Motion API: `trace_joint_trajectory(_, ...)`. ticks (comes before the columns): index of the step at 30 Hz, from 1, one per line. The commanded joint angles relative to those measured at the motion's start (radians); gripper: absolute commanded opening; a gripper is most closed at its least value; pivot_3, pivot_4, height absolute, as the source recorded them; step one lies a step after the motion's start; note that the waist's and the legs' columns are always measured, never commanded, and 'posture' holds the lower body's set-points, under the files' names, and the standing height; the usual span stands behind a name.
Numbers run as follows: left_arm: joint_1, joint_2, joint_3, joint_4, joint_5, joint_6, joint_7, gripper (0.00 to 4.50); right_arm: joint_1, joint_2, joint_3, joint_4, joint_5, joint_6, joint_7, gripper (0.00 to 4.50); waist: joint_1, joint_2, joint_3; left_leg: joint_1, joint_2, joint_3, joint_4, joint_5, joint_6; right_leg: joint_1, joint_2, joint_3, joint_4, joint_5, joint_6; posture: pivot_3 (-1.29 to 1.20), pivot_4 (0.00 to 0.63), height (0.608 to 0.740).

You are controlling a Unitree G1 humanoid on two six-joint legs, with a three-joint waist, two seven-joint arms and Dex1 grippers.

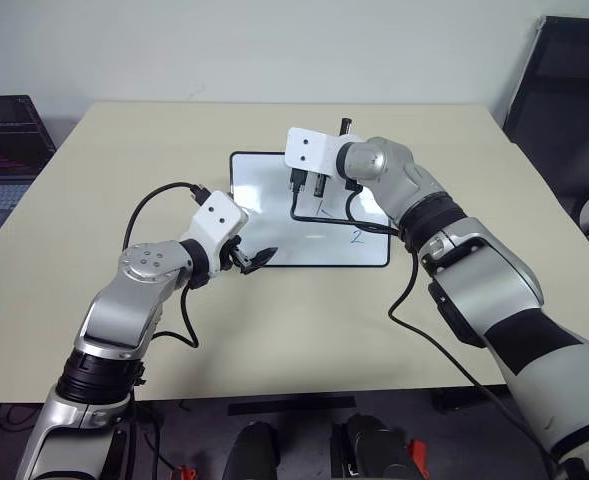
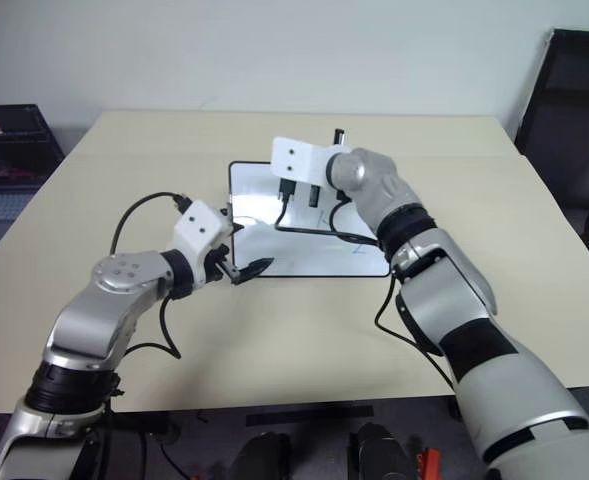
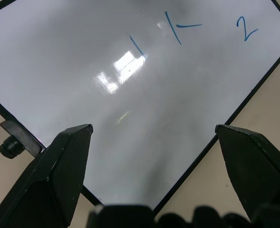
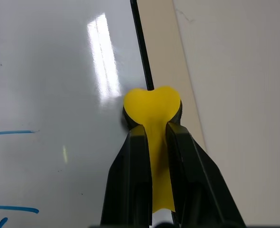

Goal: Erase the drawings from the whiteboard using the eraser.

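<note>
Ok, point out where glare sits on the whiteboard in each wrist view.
Left wrist view: a bright blotchy reflection on the whiteboard just below the blue drawings. Right wrist view: a tall bright streak right above the yellow eraser, beside the black frame.

The whiteboard (image 1: 274, 215) lies mid-table (image 1: 124, 150), with the right hand (image 4: 151, 126) over its far side, the left hand (image 1: 256, 259) at its near-left edge, and a laptop (image 1: 9, 150) off the table's left.

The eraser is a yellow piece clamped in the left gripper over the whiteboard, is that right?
Not quite: the right gripper clamps the yellow eraser over the whiteboard, as the right wrist view shows. The left gripper has open jaws, holding nothing.
</note>
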Motion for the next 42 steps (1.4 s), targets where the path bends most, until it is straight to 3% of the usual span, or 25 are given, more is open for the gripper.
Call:
trace_joint_trajectory(1,-0.014,-0.003,0.001,-0.014,0.005,-0.021,-0.005,4.5,-0.002,0.0,0.006,-0.036,-0.003,-0.013,0.045,0.17,0.0,0.0,0.0,0.0,0.0,0.0,0.0,0.0,0.0,0.0,0.0,0.0,0.0,0.0,0.0,0.0,0.15,0.74)
trace_joint_trajectory(8,-0.009,-0.003,0.004,-0.006,0.004,-0.027,-0.006,4.5,0.086,-0.012,0.023,-0.141,-0.006,0.006,0.136,0.17,0.0,0.0,0.0,0.0,0.0,0.0,0.0,0.0,0.0,0.0,0.0,0.0,0.0,0.0,0.0,0.0,0.15,0.74)
trace_joint_trajectory(13,0.021,0.04,0.018,0.025,-0.002,-0.051,-0.057,4.5,0.247,-0.043,0.08,-0.327,-0.02,0.068,0.283,0.17,0.0,0.0,0.0,0.001,0.0,-0.001,0.0,0.0,0.0,0.001,0.0,0.0,0.0,0.0,0.0,0.0,0.15,0.74)
trace_joint_trajectory(16,0.034,0.076,0.025,0.047,-0.005,-0.072,-0.102,4.5,0.265,-0.045,0.077,-0.378,-0.031,0.098,0.262,0.17,-0.001,0.0,0.0,0.002,0.001,-0.001,0.002,0.0,0.0,0.002,0.001,-0.001,0.001,0.0,0.0,0.0,0.15,0.74)
trace_joint_trajectory(22,0.032,0.103,0.037,0.09,-0.004,-0.11,-0.137,4.5,0.211,-0.024,0.032,-0.34,-0.031,0.083,0.068,0.15,0.001,0.0,0.0,0.002,0.001,0.0,0.006,0.001,0.001,0.003,0.001,-0.001,0.002,0.0,0.0,0.0,0.15,0.74)
trace_joint_trajectory(30,0.029,0.098,0.031,0.085,-0.006,-0.108,-0.139,4.5,0.262,-0.019,0.077,-0.368,-0.026,0.09,0.162,0.14,0.001,0.0,0.0,0.001,0.001,-0.001,0.005,0.001,0.001,0.002,0.001,-0.001,0.001,0.0,0.0,0.0,0.15,0.74)
trace_joint_trajectory(33,0.031,0.095,0.033,0.083,-0.008,-0.103,-0.136,4.5,0.274,-0.011,0.052,-0.412,-0.019,0.087,0.13,0.08,0.001,0.0,0.0,0.001,0.001,-0.001,0.005,0.001,0.001,0.002,0.001,-0.001,0.001,0.0,0.0,0.0,0.15,0.74)
trace_joint_trajectory(37,0.042,0.095,0.044,0.066,-0.023,-0.11,-0.142,4.5,0.301,0.002,-0.06,-0.607,0.09,0.206,0.163,0.04,0.002,0.0,0.0,0.0,0.001,-0.001,0.005,0.001,0.001,0.001,0.001,-0.001,0.001,0.0,0.0,0.0,0.15,0.74)
trace_joint_trajectory(42,0.067,0.088,0.064,0.046,-0.058,-0.126,-0.153,4.5,0.442,-0.027,-0.163,-0.943,0.216,0.479,0.246,0.04,0.006,0.0,0.0,-0.002,0.001,-0.003,0.004,0.0,0.001,0.001,0.001,-0.002,0.0,0.0,0.0,0.0,0.15,0.74)
